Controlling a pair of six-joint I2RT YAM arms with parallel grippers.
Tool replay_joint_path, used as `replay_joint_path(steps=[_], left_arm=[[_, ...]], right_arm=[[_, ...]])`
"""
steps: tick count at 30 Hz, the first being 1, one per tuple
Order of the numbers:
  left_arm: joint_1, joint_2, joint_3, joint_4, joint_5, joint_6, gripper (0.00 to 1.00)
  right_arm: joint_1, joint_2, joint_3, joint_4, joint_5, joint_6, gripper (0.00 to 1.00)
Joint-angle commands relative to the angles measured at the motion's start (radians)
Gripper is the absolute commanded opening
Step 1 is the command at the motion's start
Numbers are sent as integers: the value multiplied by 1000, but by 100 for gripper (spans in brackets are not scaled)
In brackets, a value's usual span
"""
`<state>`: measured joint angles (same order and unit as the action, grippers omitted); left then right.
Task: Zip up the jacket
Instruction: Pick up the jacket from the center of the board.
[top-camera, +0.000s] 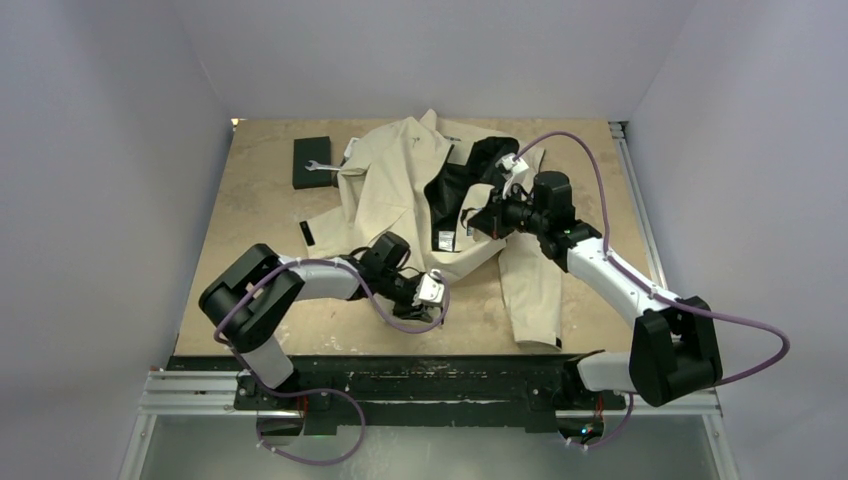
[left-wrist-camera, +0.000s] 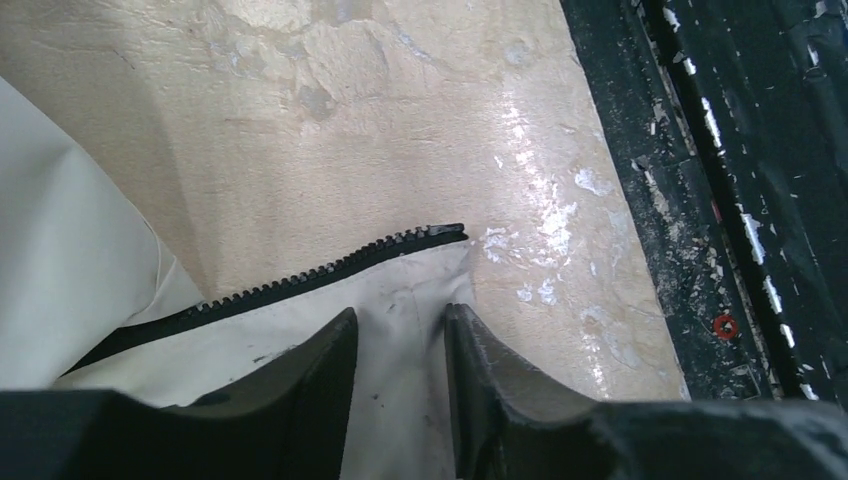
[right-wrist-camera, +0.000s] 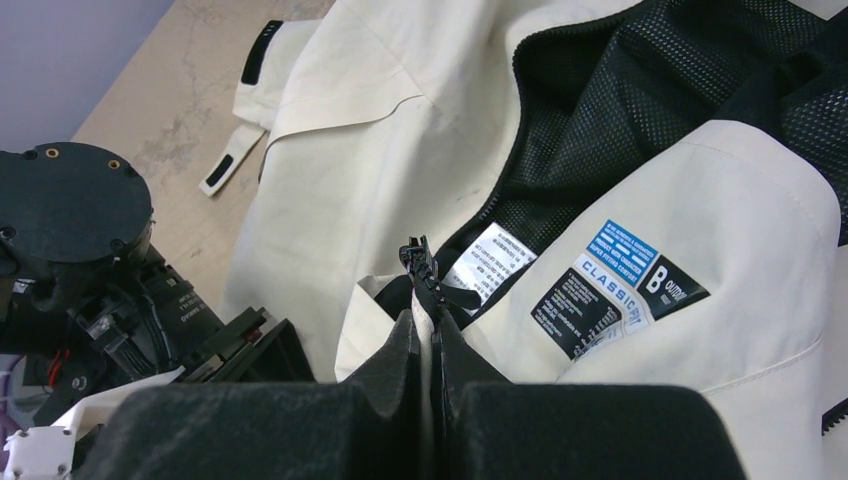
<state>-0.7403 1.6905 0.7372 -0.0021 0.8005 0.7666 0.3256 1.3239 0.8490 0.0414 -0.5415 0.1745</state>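
Note:
The cream jacket (top-camera: 400, 180) lies spread open on the table, its black mesh lining (right-wrist-camera: 600, 110) and white tags showing. My left gripper (top-camera: 432, 290) is at the jacket's near hem. In the left wrist view its fingers (left-wrist-camera: 345, 335) stand apart on either side of the hem's cream corner (left-wrist-camera: 400, 290), just below the end of the black zipper teeth (left-wrist-camera: 440, 235). My right gripper (right-wrist-camera: 432, 322) is shut on the jacket's other front edge. A short length of zipper tape (right-wrist-camera: 418, 262) sticks up from its fingertips. From above, that gripper (top-camera: 478, 222) hovers over the lining.
A black box (top-camera: 318, 163) with a small metal tool on it sits at the back left of the table. The black front rail (left-wrist-camera: 700, 150) runs close by on the near side of my left gripper. The left arm's wrist (right-wrist-camera: 70, 220) fills the left of the right wrist view.

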Motion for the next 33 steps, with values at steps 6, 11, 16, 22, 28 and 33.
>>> replay_joint_path(steps=[6,11,16,22,28,33], left_arm=[[6,-65,0,-54,-50,-46,7],[65,-180,163,-345,-70,20,0],[129,-304,304,-558,-137,130,0],[201,-339,491,-797,-305,409,0],[242,-389,702,-961,-241,481,0],[242,-493,711,-1086,-100,499,0]], right_arm=[[-3,-12,26,7,-35,-20,0],[-2,-2,41,8,-43,-38,0],[1,-4,48,-5,-77,-33,0],[96,-13,90,-94,-132,-70,0],[296,8,175,-216,-205,-133,0],[352,-35,247,-309,-245,-132,0]])
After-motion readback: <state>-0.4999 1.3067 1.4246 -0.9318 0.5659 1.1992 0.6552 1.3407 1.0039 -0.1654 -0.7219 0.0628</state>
